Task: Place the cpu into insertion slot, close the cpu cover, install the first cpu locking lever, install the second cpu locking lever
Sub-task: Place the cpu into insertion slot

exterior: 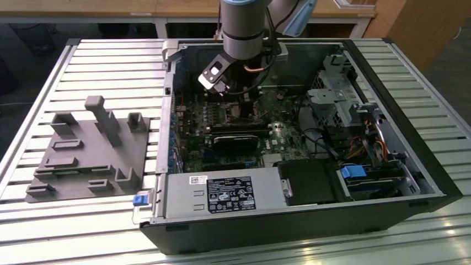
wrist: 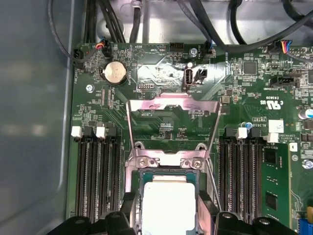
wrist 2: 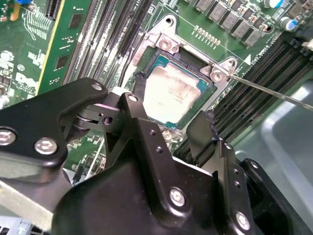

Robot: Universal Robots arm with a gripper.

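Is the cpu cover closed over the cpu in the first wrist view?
No, the cpu cover is swung back on its hinge, leaving the silver top of the cpu bare.

Robotics lab or workshop: slatted metal tabletop [exterior: 96,61] carrying an opened computer case [exterior: 294,226] mid-frame, robot arm [exterior: 245,25] at upper centre, wooden desks [exterior: 110,6] along the top edge

The flat silver-grey metal cpu [wrist: 167,205] sits in the dark square insertion slot [wrist 2: 188,62], between long black memory slots [wrist: 98,176].
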